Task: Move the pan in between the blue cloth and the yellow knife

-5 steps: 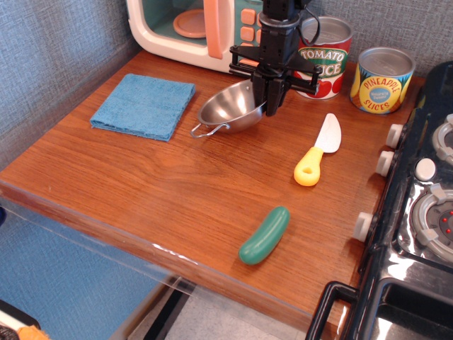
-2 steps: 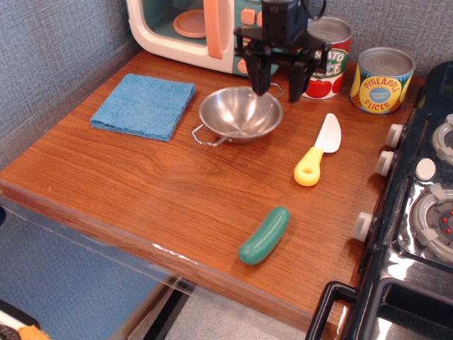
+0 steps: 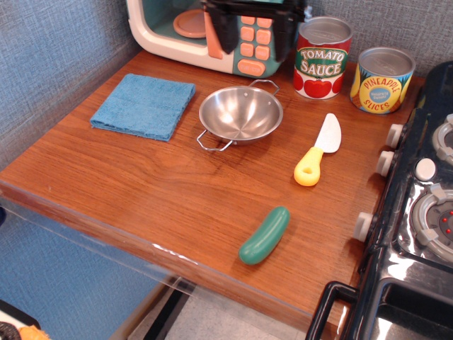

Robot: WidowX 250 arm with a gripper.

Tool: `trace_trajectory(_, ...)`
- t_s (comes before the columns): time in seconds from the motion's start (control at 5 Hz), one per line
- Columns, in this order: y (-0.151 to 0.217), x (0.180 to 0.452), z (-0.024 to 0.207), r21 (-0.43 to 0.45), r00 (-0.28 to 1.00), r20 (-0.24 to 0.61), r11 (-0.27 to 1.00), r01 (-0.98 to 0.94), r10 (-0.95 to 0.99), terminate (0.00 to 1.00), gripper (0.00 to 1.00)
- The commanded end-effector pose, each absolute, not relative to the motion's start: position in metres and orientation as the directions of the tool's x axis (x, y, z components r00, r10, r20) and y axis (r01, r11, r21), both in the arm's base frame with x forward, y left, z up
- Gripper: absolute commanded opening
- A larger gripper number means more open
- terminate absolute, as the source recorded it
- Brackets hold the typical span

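Nearest the camera, a green toy [image 3: 265,235] lies on the wooden surface [image 3: 141,191], well apart from everything the task concerns. Beyond it, the knife [image 3: 318,151] lies at an angle, yellow handle toward the viewer and white blade pointing away. To its left the pan [image 3: 241,114] sits upright and flat on the surface, one wire handle toward the front and one toward the back, with the cloth [image 3: 144,105] just beside it on the far side from the knife. So the pan lies between cloth and knife, closer to the cloth, touching neither. Farther back stand two cans [image 3: 354,64] and a toy microwave [image 3: 205,28]. At the top edge the hand [image 3: 249,32] hangs above and behind the pan, fingers spread wide and holding nothing, clear of the pan's rim. By this look the placing step is done and the task is essentially complete; what remains is likely only a retreat, which calls for rising away without brushing the microwave or the tomato can.
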State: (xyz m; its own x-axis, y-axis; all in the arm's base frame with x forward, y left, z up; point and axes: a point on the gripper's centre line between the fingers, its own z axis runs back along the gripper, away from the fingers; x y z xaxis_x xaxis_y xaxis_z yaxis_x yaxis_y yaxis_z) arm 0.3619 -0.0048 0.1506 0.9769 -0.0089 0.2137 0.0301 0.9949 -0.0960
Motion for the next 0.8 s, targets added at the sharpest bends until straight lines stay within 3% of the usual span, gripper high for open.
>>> trace_trajectory(0.0, 0.0178, 0.3310, 0.1656, -0.016, 0.966, 0.259, 0.999, 0.034, -0.029, 0.00, 1.00)
trace_trajectory(0.4, 0.0213, 0.3269, 0.1587, -0.013, 0.969, 0.247, 1.000, -0.002, 0.006, 0.00, 1.00)
trace_trajectory(0.6, 0.0213, 0.3269, 0.1587, -0.013, 0.969, 0.247, 1.000, -0.002, 0.006, 1.00, 1.00)
